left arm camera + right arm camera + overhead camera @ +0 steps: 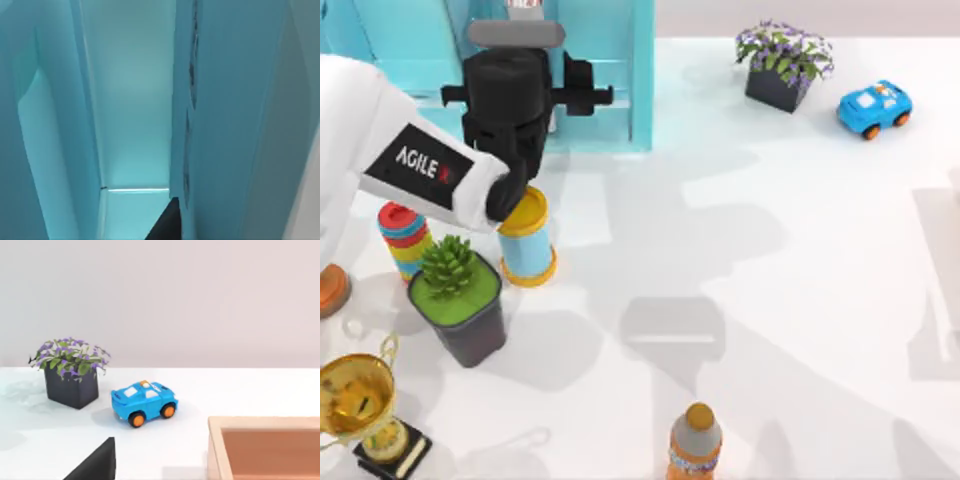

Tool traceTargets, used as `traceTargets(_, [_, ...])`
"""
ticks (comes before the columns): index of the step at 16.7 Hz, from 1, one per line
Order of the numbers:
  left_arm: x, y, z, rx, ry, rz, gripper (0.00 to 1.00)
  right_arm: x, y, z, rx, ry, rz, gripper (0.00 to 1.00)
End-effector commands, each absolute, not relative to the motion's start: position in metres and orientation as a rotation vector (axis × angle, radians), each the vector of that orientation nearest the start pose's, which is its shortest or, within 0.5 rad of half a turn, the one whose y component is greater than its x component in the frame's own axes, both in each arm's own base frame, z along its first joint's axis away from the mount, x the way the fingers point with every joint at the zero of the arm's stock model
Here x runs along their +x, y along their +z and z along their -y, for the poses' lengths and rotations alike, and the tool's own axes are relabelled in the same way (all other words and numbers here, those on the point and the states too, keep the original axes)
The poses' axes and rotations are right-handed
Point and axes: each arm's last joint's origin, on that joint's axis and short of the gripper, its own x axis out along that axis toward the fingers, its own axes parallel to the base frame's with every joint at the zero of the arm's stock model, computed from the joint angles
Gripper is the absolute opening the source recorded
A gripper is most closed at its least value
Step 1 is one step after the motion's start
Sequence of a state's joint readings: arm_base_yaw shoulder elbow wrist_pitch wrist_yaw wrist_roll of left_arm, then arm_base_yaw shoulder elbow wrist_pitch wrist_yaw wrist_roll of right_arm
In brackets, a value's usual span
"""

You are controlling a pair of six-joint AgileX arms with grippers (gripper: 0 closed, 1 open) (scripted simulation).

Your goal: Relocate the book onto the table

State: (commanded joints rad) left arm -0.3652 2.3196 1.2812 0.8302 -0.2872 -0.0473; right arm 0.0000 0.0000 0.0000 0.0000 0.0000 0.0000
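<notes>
Standing at the upper left of the top view, inside the light-blue shelf unit (610,60), the book (525,6) shows as a narrow white-grey strip with a red fleck, cut by the frame's top edge; it is in the shelf, not on the table (740,260). The left gripper (515,90), a black block on the white AgileX arm, points into the shelf just below that strip, and whether this claw is open, closed or gripping the book cannot be told. The left wrist view looks down a narrow teal-blue slot between upright panels (230,115), with a dark piece of the left gripper (167,222) at its mouth; which panel is book and which is shelf cannot be told. Just below the arm on the table stand a blue can with a yellow rim (525,240), a stack of coloured rings (402,240), a potted succulent (455,300) and, in the lower left corner, a gold trophy (365,410). An orange bottle (695,445) stands at the bottom centre. At the upper right sit a pot of purple flowers (782,60) and a blue toy car (875,108). The right gripper (95,462) shows as a dark wedge over the table near the car and a wooden box (265,445); its state cannot be told.
</notes>
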Motion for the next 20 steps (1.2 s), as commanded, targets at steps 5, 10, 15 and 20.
traceTargets(5, [0.450, 0.092, 0.157, 0.009, -0.048, -0.202, 0.10, 0.106, 0.160, 0.001, 0.000, 0.000, 0.000, 1.00])
traceTargets(10, [0.450, 0.092, 0.157, 0.009, -0.048, -0.202, 0.00, 0.106, 0.160, 0.001, 0.000, 0.000, 0.000, 1.00])
traceTargets(15, [0.449, 0.092, 0.158, 0.010, -0.050, -0.201, 0.00, 0.106, 0.160, 0.001, 0.000, 0.000, 0.000, 1.00])
traceTargets(20, [0.437, 0.131, 0.175, -0.001, -0.054, -0.156, 0.00, 0.106, 0.160, 0.001, 0.000, 0.000, 0.000, 1.00])
